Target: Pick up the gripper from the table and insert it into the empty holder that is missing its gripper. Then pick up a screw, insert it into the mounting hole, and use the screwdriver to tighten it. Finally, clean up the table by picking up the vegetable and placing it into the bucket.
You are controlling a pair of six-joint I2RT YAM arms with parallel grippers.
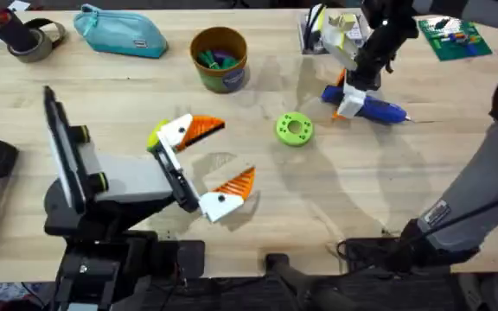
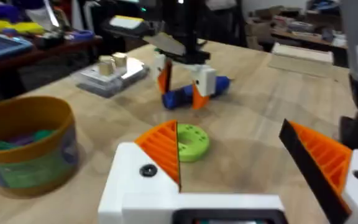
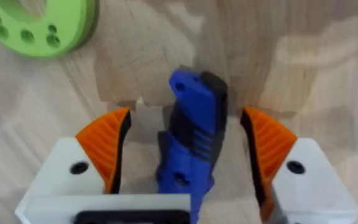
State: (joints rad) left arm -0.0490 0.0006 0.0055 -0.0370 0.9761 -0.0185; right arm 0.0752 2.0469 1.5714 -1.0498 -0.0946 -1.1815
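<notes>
While the left gripper (image 1: 204,168) is held spread wide above the table (image 1: 128,104), nothing is gripped between its orange ribbed fingers (image 1: 236,182); it is seen on the near side of the green disc (image 1: 294,129), toward the left arm's base; a patch of yellow and green (image 1: 156,136) is glimpsed just behind its farther finger, too hidden to be identified; beyond the green disc and to the left, the bucket (image 1: 219,58) is stood upright, with green and purple bits inside; to the right of the disc, slightly farther, the screwdriver (image 1: 372,106) is laid flat on the wood; the right gripper (image 3: 182,152) is lowered over it, its fingers parted on either side of the blue body, a gap being visible on both sides.
</notes>
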